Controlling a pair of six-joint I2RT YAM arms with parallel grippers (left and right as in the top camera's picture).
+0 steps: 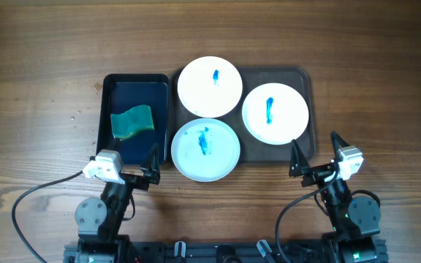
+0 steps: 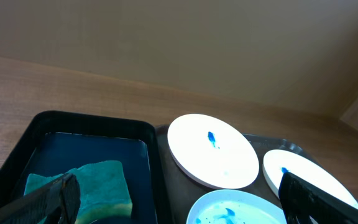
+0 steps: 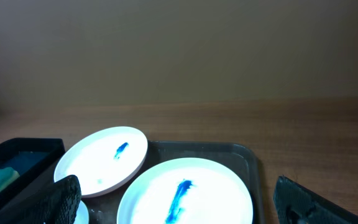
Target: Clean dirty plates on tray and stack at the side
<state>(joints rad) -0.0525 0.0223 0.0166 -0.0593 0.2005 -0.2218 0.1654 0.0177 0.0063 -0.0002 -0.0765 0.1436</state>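
The tray is a dark brown rectangle with rounded corners and a low raised rim, and it lies on a wooden tabletop with clear grain lines along its length. Three round white plates with a smooth, glossy surface are on the tray. The first plate is at the far left corner of the tray and has one small blue spot near its centre. The second plate fills the right half of the tray and carries a long blue streak. The third plate is at the near left corner of the tray, reaches over the tray's near edge, and has blue smears spread on it. Touching the left side of the tray stands a black rectangular basin with steep walls, which contains dark blue liquid. In this basin, around the middle, lies a green sponge, soft and porous, with a wavy outline. The left gripper is near the basin's near edge, to the left of the tray, with its black fingers spread wide and nothing between them. The right gripper is at the near right corner of the tray, also released, with its pointed fingers apart and grasping nothing.
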